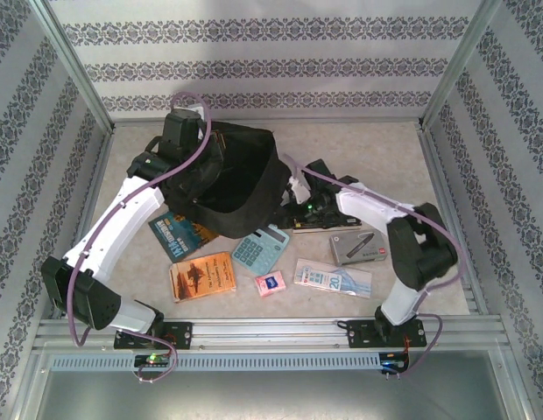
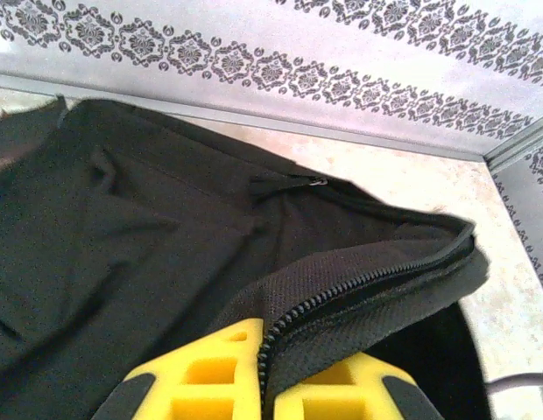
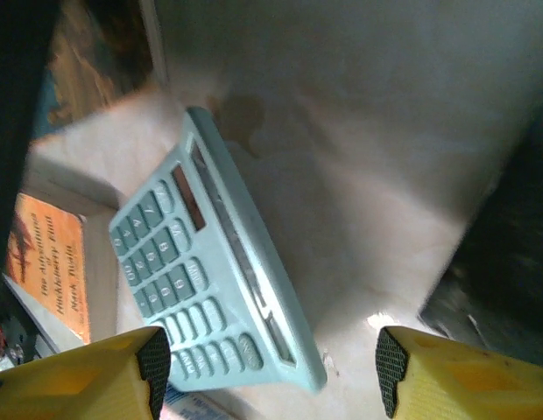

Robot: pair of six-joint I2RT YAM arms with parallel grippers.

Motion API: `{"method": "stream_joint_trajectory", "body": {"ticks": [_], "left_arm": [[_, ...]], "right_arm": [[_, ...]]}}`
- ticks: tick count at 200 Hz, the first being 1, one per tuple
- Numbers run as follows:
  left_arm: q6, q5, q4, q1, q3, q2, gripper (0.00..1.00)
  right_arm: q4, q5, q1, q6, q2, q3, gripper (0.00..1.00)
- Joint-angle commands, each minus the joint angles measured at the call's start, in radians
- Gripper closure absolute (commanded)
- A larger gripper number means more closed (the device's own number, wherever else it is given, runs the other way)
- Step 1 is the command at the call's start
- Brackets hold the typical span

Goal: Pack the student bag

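My left gripper (image 2: 267,385) clamps the zippered rim of the student bag (image 1: 228,175), slumped far-centre; my right gripper (image 3: 273,363) gapes wide over the calculator (image 3: 210,289), which may skid if pinched off-centre.

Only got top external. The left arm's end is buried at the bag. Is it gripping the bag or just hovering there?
Observer: Gripping. In the left wrist view the left gripper is shut, its fingers pinching the student bag by its unzipped rim.
Operator: And the right one, anything in it?
Observer: No. In the right wrist view the right gripper is open, with the calculator lying below between the fingers, not gripped.
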Motion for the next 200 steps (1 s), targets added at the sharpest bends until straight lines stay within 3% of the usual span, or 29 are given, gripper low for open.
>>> {"method": "stream_joint_trajectory", "body": {"ticks": [1, 51, 113, 166, 200], "left_arm": [[-0.083, 0.022, 0.072, 0.005, 0.042, 0.012, 1.0], [-0.109, -0.009, 0.083, 0.024, 0.074, 0.035, 1.0], [-0.126, -0.014, 0.08, 0.057, 0.07, 0.049, 1.0], [-0.15, -0.001, 0.092, 0.081, 0.054, 0.048, 1.0], [-0.145, -0.009, 0.089, 0.084, 0.056, 0.042, 1.0]], "right_arm": [[0.073, -0.076, 0.023, -0.047, 0.059, 0.024, 0.35], [0.093, -0.059, 0.045, -0.036, 0.143, 0.046, 0.38], [0.088, -0.117, 0.057, -0.039, 0.206, 0.037, 0.67], [0.152, -0.092, 0.047, -0.009, 0.125, -0.035, 0.91], [0.172, -0.025, 0.008, 0.045, 0.008, -0.09, 1.0]]}}
